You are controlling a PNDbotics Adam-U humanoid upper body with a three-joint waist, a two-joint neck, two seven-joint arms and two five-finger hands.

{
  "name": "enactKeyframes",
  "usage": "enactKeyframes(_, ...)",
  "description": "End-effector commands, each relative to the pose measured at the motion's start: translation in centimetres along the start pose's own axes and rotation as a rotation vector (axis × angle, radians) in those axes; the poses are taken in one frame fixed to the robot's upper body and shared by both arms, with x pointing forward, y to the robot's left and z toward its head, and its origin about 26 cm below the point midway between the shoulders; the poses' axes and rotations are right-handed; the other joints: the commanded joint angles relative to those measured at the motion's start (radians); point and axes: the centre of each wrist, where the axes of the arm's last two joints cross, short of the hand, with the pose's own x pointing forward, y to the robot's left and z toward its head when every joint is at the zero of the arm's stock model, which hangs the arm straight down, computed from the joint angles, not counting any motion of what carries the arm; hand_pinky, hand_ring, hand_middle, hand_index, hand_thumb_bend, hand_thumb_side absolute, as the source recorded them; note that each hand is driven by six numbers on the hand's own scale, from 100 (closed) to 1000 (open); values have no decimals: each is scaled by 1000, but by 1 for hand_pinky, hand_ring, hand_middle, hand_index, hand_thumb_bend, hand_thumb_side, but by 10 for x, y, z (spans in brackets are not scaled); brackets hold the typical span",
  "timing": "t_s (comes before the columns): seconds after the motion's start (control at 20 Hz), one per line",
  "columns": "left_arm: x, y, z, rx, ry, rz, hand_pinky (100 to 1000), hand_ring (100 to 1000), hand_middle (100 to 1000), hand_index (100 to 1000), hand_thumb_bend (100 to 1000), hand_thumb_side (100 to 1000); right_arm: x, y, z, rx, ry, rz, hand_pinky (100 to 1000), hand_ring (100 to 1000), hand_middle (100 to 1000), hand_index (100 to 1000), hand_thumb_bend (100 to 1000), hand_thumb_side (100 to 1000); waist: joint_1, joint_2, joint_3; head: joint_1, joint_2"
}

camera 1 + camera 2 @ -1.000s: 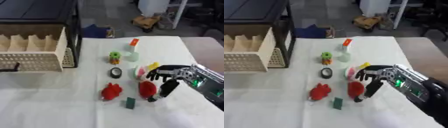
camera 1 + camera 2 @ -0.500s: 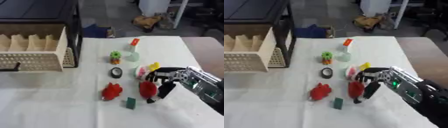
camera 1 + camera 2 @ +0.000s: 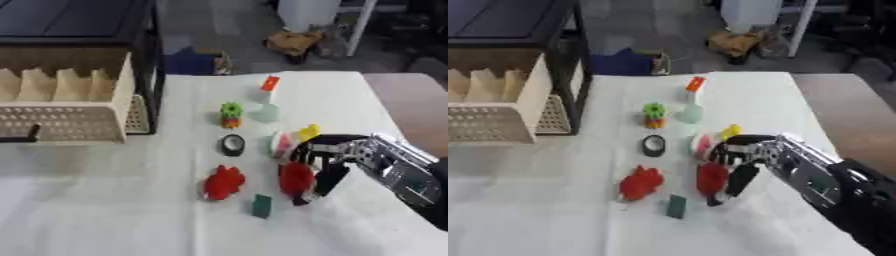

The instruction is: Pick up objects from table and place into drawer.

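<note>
My right hand [image 3: 325, 159] reaches in from the right, its fingers curled over the top of a red object [image 3: 295, 180] and its thumb down that object's right side. The red object lies on the white table [image 3: 131, 210]. A second red, crumpled object [image 3: 224, 182] lies to its left, and a small green block [image 3: 261, 205] sits just in front. Behind the hand are a pink and white item [image 3: 279, 143] and a yellow piece [image 3: 308, 132], with a black ring [image 3: 232, 145] off to the left. The beige drawer [image 3: 66, 120] stands pulled out at the far left, with dividers inside. My left hand shows in neither view.
A green and orange toy [image 3: 230, 113] and a pale bottle with an orange cap [image 3: 268, 102] stand further back. The drawer belongs to a black cabinet [image 3: 79, 30]. Boxes and a white bin are on the floor beyond the table's far edge.
My right hand has edged slightly left and closed in on the red object. The objects on the table have stayed put.
</note>
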Motion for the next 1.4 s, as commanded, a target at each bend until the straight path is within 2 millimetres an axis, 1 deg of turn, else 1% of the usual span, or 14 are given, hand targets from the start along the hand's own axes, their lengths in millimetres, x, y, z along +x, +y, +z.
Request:
enactKeyframes(0.05,5,1,-3,-6,-20,4,610,545,620,834,100,1000,-2,-3,1,-19,18,7,652,797,723,870,549,396,2,-11,1,-2,-12)
enactKeyframes(0.2,4,0,-3,-9,-19,5,610,543,620,834,100,1000,-2,-4,1,-37,17,1,637,783,697,854,533,400,2,-11,1,-3,-10)
enactKeyframes(0.3,4,0,-3,-10,-18,6,610,543,620,832,100,1000,0,-5,2,-50,13,1,616,763,662,833,523,405,1,-12,1,-3,-10)
enactKeyframes(0.6,4,0,-3,-14,-19,8,612,543,621,829,100,1000,4,-4,6,-86,-6,29,572,711,611,787,543,344,-1,-12,1,-3,-10)
enactKeyframes(0.8,4,0,-3,-17,-18,10,614,545,621,828,100,1000,6,-3,6,-91,-10,46,553,693,599,770,498,318,-1,-11,1,-3,-11)
enactKeyframes(1.1,4,0,-2,-18,-15,13,615,547,622,826,100,1000,6,-5,6,-118,-6,27,520,681,588,739,352,326,-2,-11,1,-3,-10)
enactKeyframes(1.4,4,0,-2,-18,-14,16,615,548,623,826,100,1000,7,-5,7,-149,-3,-1,493,666,570,719,151,332,-2,-12,0,-3,-11)
